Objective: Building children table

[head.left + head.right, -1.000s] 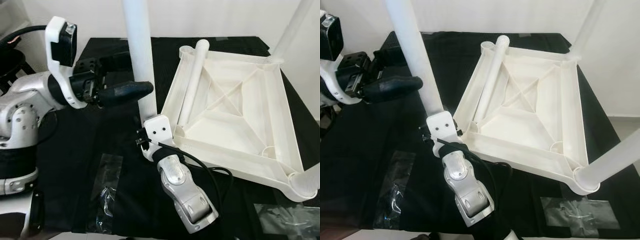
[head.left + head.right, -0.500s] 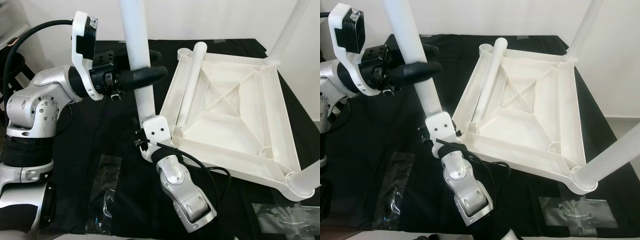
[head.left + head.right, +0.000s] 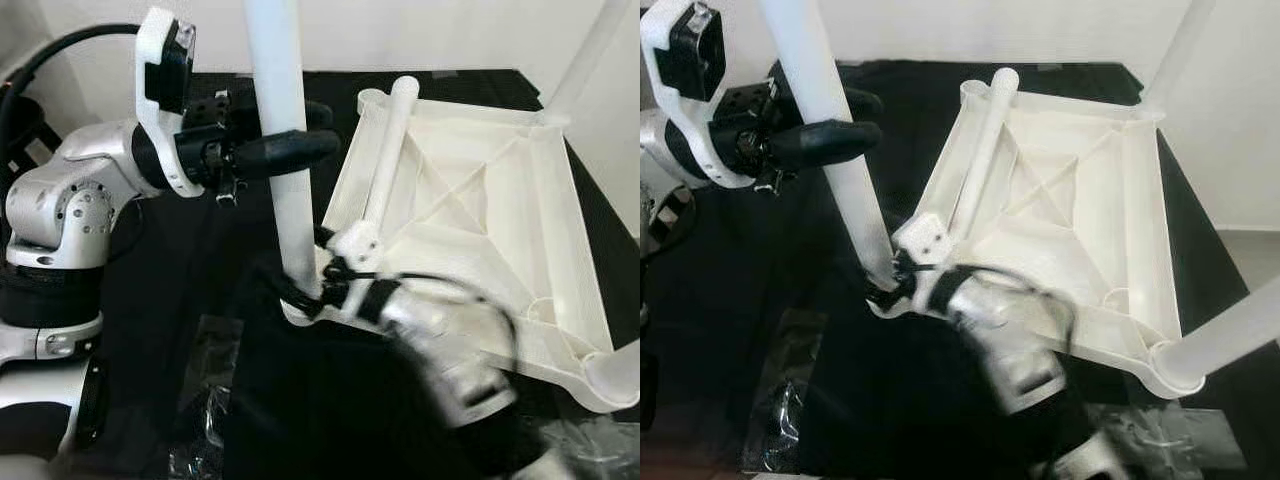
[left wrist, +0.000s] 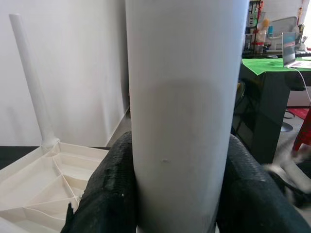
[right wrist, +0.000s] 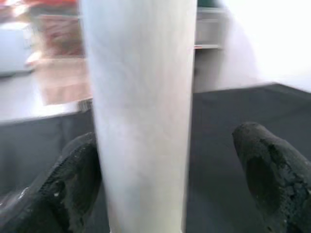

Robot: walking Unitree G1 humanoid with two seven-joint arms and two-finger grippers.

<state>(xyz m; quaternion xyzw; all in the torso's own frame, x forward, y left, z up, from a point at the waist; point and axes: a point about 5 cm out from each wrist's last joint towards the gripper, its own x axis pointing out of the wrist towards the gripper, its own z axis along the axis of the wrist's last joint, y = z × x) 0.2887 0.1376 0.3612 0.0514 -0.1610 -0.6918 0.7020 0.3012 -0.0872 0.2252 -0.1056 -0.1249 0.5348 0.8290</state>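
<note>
table leg gripped by left pincer, right pincer wide, over black cloth.

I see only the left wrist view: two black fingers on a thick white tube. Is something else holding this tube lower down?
Observer: Yes. The left gripper clamps the white plastic tube leg high up, and the right gripper is at its foot, by the near-left corner of the upturned white plastic tabletop.
Operator: Does the right gripper grip it firmly?
Observer: No. In the right wrist view one finger touches the leg and the other stands apart.
Operator: Are other legs already mounted?
Observer: Two stand in the corners on the right, and a loose white tube lies inside the tabletop.
</note>
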